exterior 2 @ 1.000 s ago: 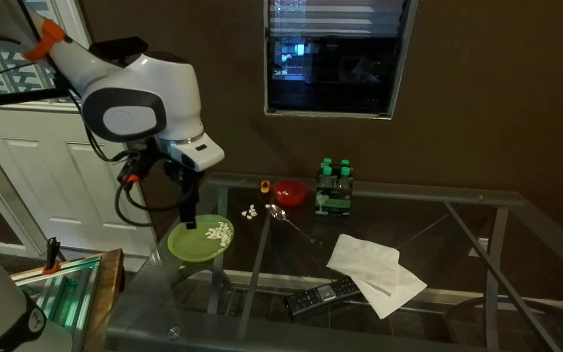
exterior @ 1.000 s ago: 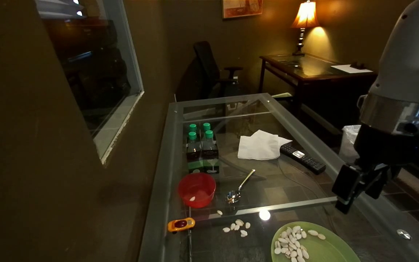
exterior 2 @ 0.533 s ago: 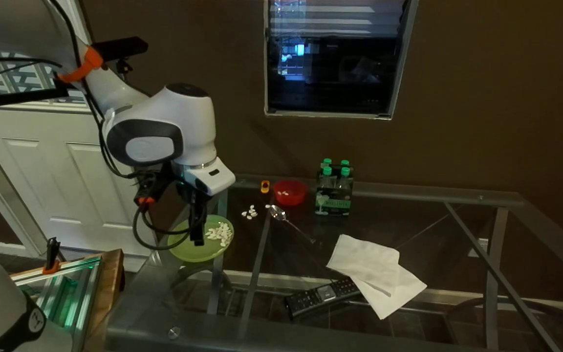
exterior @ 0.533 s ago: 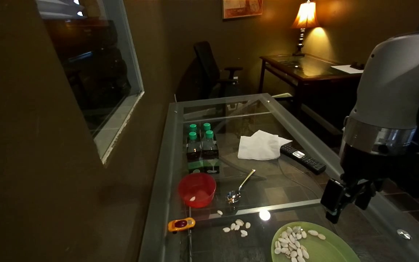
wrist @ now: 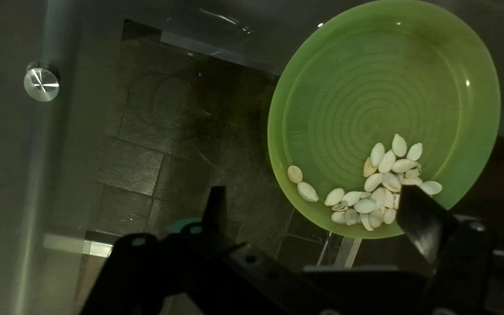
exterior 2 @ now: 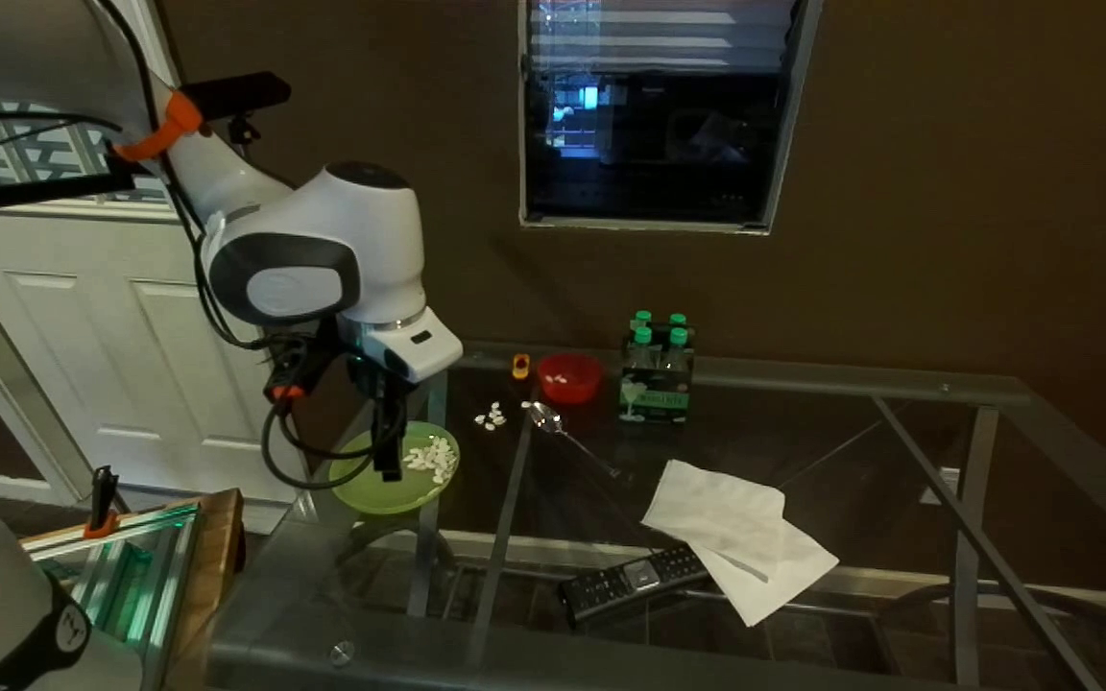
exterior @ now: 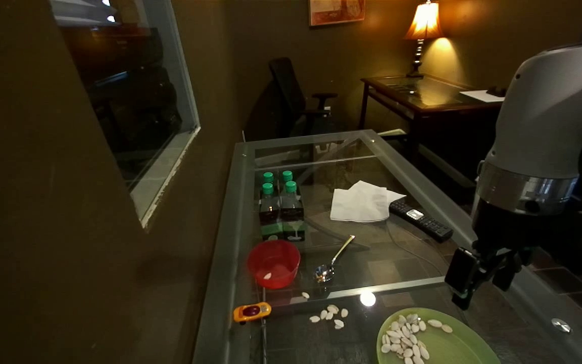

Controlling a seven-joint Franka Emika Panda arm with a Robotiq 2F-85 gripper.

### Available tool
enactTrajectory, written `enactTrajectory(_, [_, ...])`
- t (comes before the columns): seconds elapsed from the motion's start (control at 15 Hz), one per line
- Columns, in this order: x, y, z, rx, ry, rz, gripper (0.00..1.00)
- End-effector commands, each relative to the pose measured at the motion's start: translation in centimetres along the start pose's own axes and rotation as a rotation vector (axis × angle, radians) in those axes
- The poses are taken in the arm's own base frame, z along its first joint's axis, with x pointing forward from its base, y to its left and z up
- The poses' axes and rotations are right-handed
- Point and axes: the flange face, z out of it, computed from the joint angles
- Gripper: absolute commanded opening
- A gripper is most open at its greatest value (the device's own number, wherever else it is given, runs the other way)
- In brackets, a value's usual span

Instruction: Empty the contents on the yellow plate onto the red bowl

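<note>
The bench (exterior 2: 611, 653) is glass-topped and grey-framed. It carries the green plate (wrist: 383, 83) and the red bowl (exterior 2: 572, 392), with loose whitish pieces (exterior: 329, 316) between them. The bowl stands between an orange toy car (exterior: 252, 312) and a four-bottle carrier (exterior 2: 654, 398). Also placed: spoon (exterior: 325, 273), white paper sheets (exterior 2: 721, 504) and, at their edge, remote control (exterior 2: 637, 578).

In an exterior view the bottom edge cuts off the green plate (exterior: 452, 346) and the top edge crops a framed picture (exterior: 336, 12). In the wrist view a gripper finger (wrist: 425, 214) hides some whitish pieces (wrist: 379, 197); how many is hard to say. The remote (exterior 2: 635, 582) is too small to read.
</note>
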Motion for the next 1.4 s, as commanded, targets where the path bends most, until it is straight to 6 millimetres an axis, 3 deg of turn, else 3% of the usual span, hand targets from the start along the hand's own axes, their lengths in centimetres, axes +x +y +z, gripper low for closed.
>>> enactTrajectory(0.0, [-0.2,0.3,1.1,0.015,-0.064,-0.033,1.0])
enactTrajectory(0.33, [-0.7,1.3,4.1,0.075,-0.178,-0.121,1.0])
enactTrajectory(0.67, [0.2,3.0,6.9,0.095,-0.245,-0.123,1.0])
enactTrajectory(1.0, [0.0,2.7,9.8,0.078,-0.325,-0.092,0.99])
enactTrajectory(1.07, [0.0,2.6,10.3,0.07,-0.331,-0.089,0.82])
enactTrajectory(1.33, [0.7,2.6,11.2,0.071,-0.336,-0.077,0.58])
